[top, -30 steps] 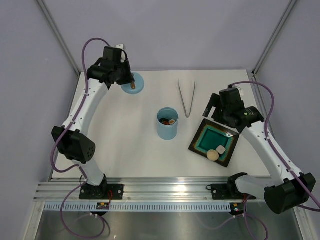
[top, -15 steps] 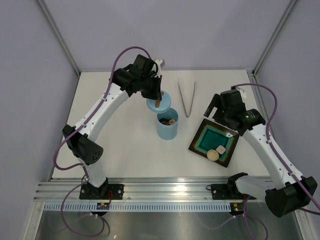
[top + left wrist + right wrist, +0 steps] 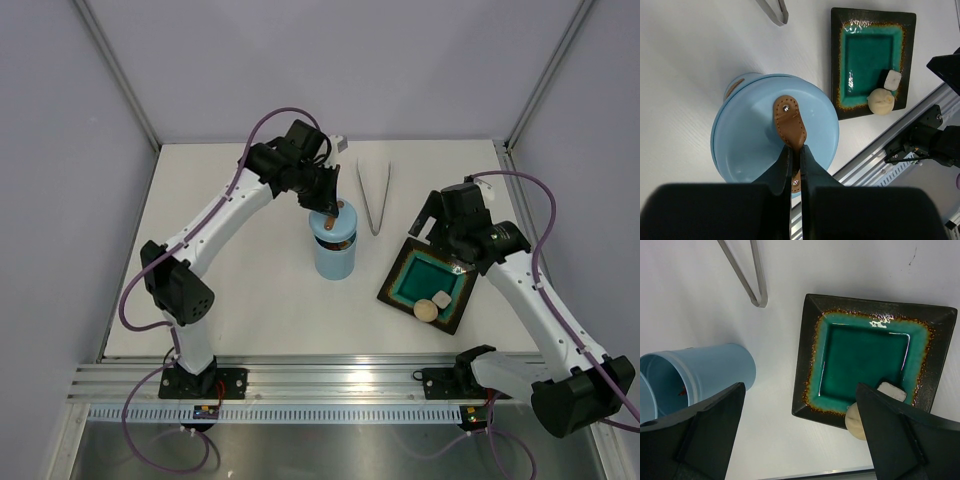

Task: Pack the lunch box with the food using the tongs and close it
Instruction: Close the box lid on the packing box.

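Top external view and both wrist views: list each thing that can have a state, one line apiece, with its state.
lunch box: upright, mouth partly uncovered.
lid: held by its brown tab over the lunch box, not fully seated.
tongs: lying on the table, unheld.
plate: holds one bun and one white cube.
left pincer: shut on the lid's tab.
right pincer: open, empty, above the plate.
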`<state>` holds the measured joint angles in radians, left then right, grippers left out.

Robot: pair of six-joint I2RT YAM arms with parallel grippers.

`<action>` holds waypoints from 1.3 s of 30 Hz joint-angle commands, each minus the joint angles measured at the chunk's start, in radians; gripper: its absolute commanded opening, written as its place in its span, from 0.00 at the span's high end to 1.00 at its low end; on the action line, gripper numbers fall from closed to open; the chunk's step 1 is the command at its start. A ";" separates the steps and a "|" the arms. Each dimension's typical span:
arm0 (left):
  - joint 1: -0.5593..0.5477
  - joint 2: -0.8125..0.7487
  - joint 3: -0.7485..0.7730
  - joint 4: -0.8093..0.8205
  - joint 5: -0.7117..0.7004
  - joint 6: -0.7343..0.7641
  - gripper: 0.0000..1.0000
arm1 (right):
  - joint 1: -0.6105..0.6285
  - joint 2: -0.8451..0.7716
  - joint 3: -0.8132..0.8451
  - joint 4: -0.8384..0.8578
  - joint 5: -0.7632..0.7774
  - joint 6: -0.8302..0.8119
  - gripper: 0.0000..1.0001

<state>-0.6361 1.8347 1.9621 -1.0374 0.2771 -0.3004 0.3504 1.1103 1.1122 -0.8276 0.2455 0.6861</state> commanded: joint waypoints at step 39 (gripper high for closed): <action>0.052 -0.083 -0.354 0.344 0.076 -0.166 1.00 | -0.005 -0.006 0.000 0.036 0.000 -0.008 0.02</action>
<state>-0.6117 1.7988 1.6577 -0.7448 0.3534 -0.4213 0.3504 1.1023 1.0916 -0.8272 0.2436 0.6853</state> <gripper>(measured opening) 0.030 0.985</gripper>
